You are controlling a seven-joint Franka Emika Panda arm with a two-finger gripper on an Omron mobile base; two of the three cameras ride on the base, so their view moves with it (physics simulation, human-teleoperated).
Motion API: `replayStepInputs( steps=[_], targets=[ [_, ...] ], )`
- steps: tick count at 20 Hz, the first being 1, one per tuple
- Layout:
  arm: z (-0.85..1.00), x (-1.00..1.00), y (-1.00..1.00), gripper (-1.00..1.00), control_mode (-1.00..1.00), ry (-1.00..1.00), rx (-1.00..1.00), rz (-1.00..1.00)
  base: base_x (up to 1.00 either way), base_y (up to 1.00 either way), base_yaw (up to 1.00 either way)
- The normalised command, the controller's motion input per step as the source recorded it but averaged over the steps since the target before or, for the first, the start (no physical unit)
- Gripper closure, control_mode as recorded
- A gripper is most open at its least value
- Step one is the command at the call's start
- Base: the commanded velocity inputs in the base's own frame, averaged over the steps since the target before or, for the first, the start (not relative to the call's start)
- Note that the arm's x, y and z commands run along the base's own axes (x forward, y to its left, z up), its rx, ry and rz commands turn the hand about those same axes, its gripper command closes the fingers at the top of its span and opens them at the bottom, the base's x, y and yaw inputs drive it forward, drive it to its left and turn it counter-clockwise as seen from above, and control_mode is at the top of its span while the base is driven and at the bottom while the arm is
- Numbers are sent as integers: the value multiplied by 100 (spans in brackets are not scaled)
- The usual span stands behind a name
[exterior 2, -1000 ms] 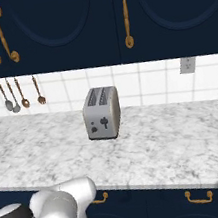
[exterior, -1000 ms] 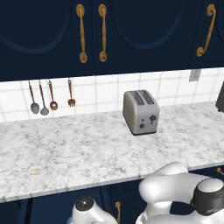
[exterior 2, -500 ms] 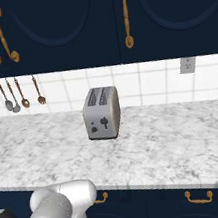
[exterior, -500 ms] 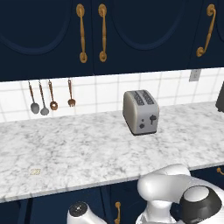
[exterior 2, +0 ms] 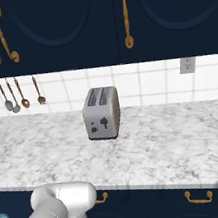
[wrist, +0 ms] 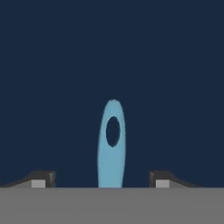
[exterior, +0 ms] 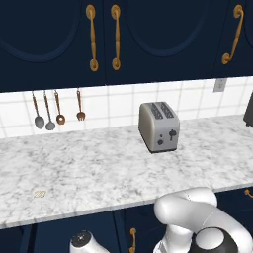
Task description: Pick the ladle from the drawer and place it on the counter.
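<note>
- Overhead, navy wall cabinets (exterior: 59,34) with brass handles; white tiled wall (exterior: 123,104) hung with spoons (exterior: 43,111) and a wooden fork (exterior: 80,105).
- Marbled counter (exterior: 89,168) carries a steel toaster (exterior: 158,126).
- Hand view: gripper (wrist: 100,180) jaws apart, gripping nothing.
- Light-blue ladle (wrist: 112,146) handle end, with its hanging hole, lies between the fingertips (wrist: 43,178) on the navy drawer (wrist: 112,52) floor.

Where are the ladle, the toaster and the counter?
ladle (wrist: 112,148): hand view, handle end near its hanging hole.
toaster (exterior: 159,127): left base view, front side.
counter (exterior: 89,168): left base view, bare marbled top.
</note>
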Motion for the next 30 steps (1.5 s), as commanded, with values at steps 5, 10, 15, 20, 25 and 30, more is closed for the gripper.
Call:
replayStepInputs(
  steps=[5, 10, 15, 20, 25, 30],
  targets=[
    [-23, -9, 1, 100, -100, 0, -6, 0, 0, 0, 0],
    [-12, -36, -17, 100, -100, -5, 0, 0, 0, 0, 0],
    [41, -26, -30, 100, -100, -15, 15, -3, 0, 0, 0],
    [100, -14, -13, 100, -100, -22, 22, -9, 0, 0, 0],
    [100, -18, -1, 100, -100, -31, 18, -8, 0, 0, 0],
    [100, 33, -3, 100, -100, -27, 22, -17, 0, 0, 0]
  ],
)
